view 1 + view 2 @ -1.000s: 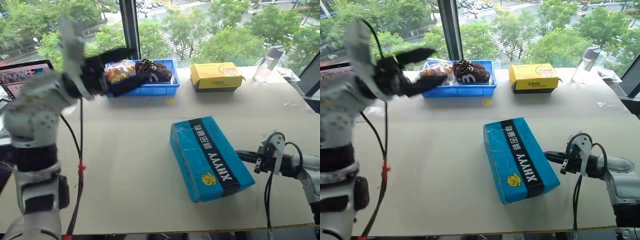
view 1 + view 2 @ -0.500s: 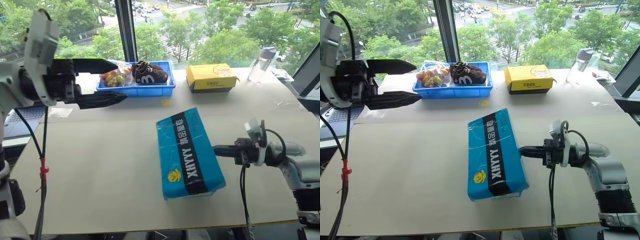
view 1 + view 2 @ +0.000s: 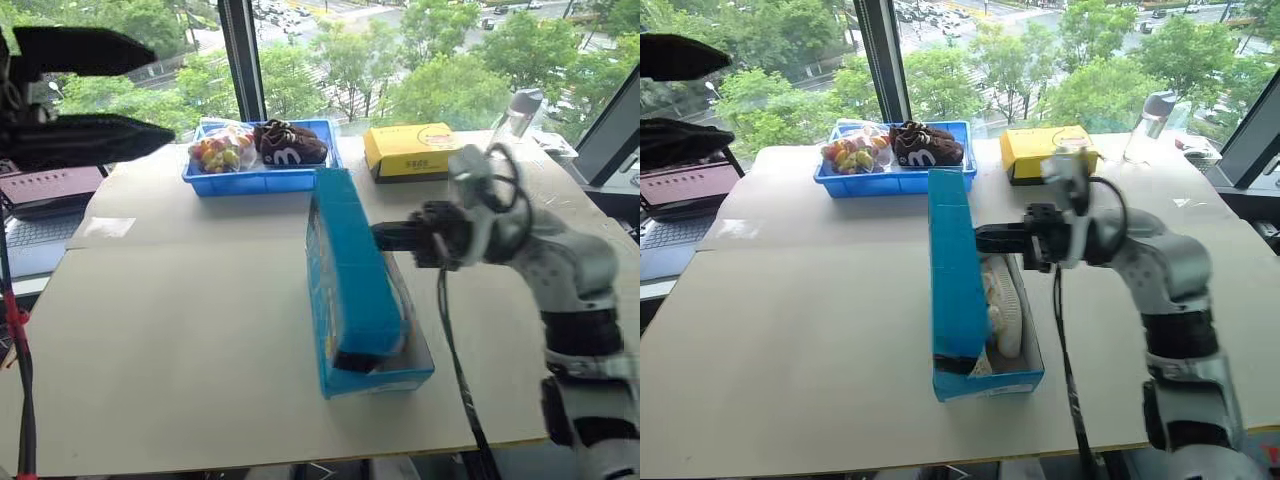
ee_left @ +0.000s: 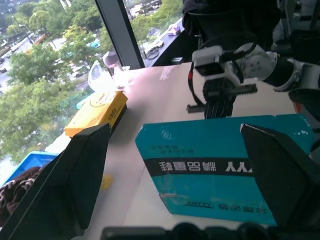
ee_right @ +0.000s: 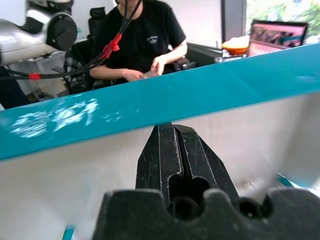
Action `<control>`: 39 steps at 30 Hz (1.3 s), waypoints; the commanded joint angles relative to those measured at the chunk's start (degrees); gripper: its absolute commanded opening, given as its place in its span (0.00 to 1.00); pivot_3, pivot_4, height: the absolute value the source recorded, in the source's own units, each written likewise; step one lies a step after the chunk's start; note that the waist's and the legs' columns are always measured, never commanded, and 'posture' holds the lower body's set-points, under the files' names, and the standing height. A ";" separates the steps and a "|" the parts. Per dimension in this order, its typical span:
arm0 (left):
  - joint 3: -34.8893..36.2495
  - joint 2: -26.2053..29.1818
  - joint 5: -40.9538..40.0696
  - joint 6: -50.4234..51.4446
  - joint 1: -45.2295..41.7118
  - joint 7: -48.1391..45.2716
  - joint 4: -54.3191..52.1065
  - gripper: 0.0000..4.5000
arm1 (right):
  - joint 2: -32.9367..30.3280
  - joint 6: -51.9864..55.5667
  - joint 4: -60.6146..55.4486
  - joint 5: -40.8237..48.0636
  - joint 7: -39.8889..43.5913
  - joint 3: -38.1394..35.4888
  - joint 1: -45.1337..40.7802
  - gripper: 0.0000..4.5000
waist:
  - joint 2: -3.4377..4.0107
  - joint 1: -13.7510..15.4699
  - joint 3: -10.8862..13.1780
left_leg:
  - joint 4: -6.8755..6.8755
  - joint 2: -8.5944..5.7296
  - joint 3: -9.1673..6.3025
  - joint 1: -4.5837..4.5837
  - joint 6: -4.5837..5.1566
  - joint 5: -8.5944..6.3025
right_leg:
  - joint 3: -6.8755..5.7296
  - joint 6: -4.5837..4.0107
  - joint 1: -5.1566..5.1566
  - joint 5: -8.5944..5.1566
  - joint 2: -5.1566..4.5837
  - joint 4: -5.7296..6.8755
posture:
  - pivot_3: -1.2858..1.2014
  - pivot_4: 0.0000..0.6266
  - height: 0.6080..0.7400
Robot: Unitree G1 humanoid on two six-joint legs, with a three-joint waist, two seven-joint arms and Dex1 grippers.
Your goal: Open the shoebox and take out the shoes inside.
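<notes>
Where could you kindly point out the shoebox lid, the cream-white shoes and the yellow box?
shoebox lid (image 3: 952, 265), right eye view, blue outer face of the raised lid.
cream-white shoes (image 3: 1004, 305), right eye view, pale sole inside the box.
yellow box (image 3: 410, 148), left eye view, top face.

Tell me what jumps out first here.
The shoebox mid-table, its blue lid standing upright, with the shut right gripper pressed against the lid's white inside. Cream shoes lie exposed in the box. The open left gripper hangs high at the left, near the blue tray.
</notes>
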 commanded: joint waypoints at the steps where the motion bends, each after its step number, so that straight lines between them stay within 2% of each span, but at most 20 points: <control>1: 0.94 -0.04 -0.42 -0.36 0.10 1.64 -1.31 0.99 | 4.09 -2.14 -0.47 -6.52 -5.83 6.03 -0.83 0.00 | 0.00 0.10 0.00 | 0.01 -0.01 0.01 -0.04 -0.05 0.03 | 0.02 0.00 -0.06 0.00 0.00 0.06 | 0.52 0.24 1.00; 4: 0.41 -0.41 0.23 -1.44 0.74 2.21 -2.45 0.99 | 4.10 -3.23 1.16 -9.39 -7.34 6.36 -1.41 0.00 | -0.06 0.75 0.01 | 0.12 -0.09 0.01 -0.15 -0.25 0.16 | 0.00 0.00 -0.14 0.00 -0.02 0.08 | 0.52 0.24 1.00; 6: 0.17 -0.28 0.37 -1.67 1.26 2.15 -2.82 0.99 | 1.68 -5.05 1.04 -10.45 -5.69 5.22 -2.09 0.00 | -0.10 0.93 0.03 | 0.14 -0.13 0.02 -0.20 -0.22 0.14 | -0.01 0.00 -0.14 0.01 -0.02 0.05 | 0.52 0.24 1.00; 10: 0.47 -0.20 -0.03 -1.60 2.46 2.05 -3.35 0.99 | -7.66 -8.92 -0.39 -11.54 1.02 2.03 -4.28 0.00 | -0.12 1.01 0.04 | 0.13 -0.14 0.08 -0.29 -0.20 0.12 | -0.01 0.00 -0.23 0.01 -0.03 -0.06 | 0.52 0.24 1.00; 13: 0.21 -1.00 -0.27 -2.06 3.84 1.77 -4.12 0.99 | -14.06 -3.55 -2.28 -7.07 5.40 -1.32 -6.11 0.00 | -0.15 0.88 0.07 | 0.10 -0.10 0.16 -0.36 -0.21 0.12 | 0.02 0.00 -0.41 0.01 0.00 -0.01 | 0.52 0.24 1.00; 15: -0.47 -1.75 0.47 -3.05 4.71 1.38 -4.19 0.99 | -18.83 -7.24 -5.06 -9.04 9.57 -0.60 -4.43 0.00 | -0.15 0.74 0.06 | 0.07 -0.04 0.21 -0.36 -0.18 0.10 | 0.09 0.00 -0.46 0.01 0.04 0.03 | 0.52 0.24 1.00; 19: -3.08 -2.58 3.40 -5.91 6.00 -0.23 -3.72 1.00 | -24.34 -9.40 -9.88 -9.58 14.93 0.89 -0.34 0.24 | -0.18 0.42 0.08 | 0.06 0.02 0.30 -0.33 -0.03 0.00 | 0.12 0.00 -0.46 0.01 0.08 0.07 | 0.52 0.24 1.00; 20: -3.69 -2.56 4.22 -6.66 6.32 -0.65 -3.64 1.00 | -24.68 -9.84 -10.59 -9.86 15.31 1.14 0.40 0.33 | -0.18 0.39 0.08 | 0.07 0.02 0.33 -0.33 -0.02 -0.01 | 0.13 0.00 -0.45 0.01 0.07 0.07 | 0.52 0.24 1.00; 21: -4.19 -2.58 4.90 -7.37 6.64 -1.21 -3.56 1.00 | -24.82 -10.51 -11.07 -10.57 15.36 1.65 1.06 0.39 | -0.18 0.34 0.08 | 0.08 0.02 0.37 -0.32 -0.01 -0.02 | 0.17 0.00 -0.45 0.01 0.06 0.08 | 0.52 0.24 1.00; 24: -7.03 -2.67 9.01 -10.84 7.76 -2.53 -2.31 1.00 | -23.91 -18.90 -10.23 -20.51 12.09 6.84 3.16 0.60 | -0.18 0.18 0.08 | 0.08 0.02 0.44 -0.29 0.01 -0.02 | 0.27 -0.01 -0.46 0.01 0.06 0.11 | 0.52 0.24 1.00; 25: -7.60 -2.34 9.64 -11.41 8.59 -3.78 -2.27 1.00 | -23.86 -21.39 -9.84 -22.90 12.11 8.24 3.60 0.70 | -0.18 0.17 0.08 | 0.09 0.02 0.45 -0.27 0.00 -0.02 | 0.27 -0.01 -0.46 0.01 0.07 0.14 | 0.52 0.24 1.00; 29: -8.67 -1.75 11.73 -12.99 9.38 -6.06 -1.79 1.00 | -23.38 -24.73 -9.48 -25.03 12.74 9.31 4.69 0.98 | -0.19 0.33 0.08 | 0.10 0.01 0.51 -0.45 -0.20 0.10 | 0.31 -0.01 -0.72 0.01 0.07 0.17 | 0.52 0.24 1.00; 32: -8.64 -2.04 12.18 -13.12 8.89 -6.76 -1.27 1.00 | -23.84 -24.82 -9.95 -24.79 14.71 9.82 5.80 0.98 | -0.19 0.32 0.08 | 0.16 0.01 0.51 -0.72 -0.22 0.12 | 0.31 -0.02 -0.95 0.02 0.06 0.16 | 0.52 0.24 1.00; 39: -8.41 -2.36 13.05 -13.41 8.78 -7.83 -0.78 1.00 | -24.89 -28.48 -7.53 -27.15 18.29 10.98 7.71 0.98 | -0.19 0.74 0.08 | 0.23 0.00 0.51 -0.75 -0.19 0.10 | 0.30 -0.02 -0.93 0.02 0.06 0.15 | 0.52 0.24 1.00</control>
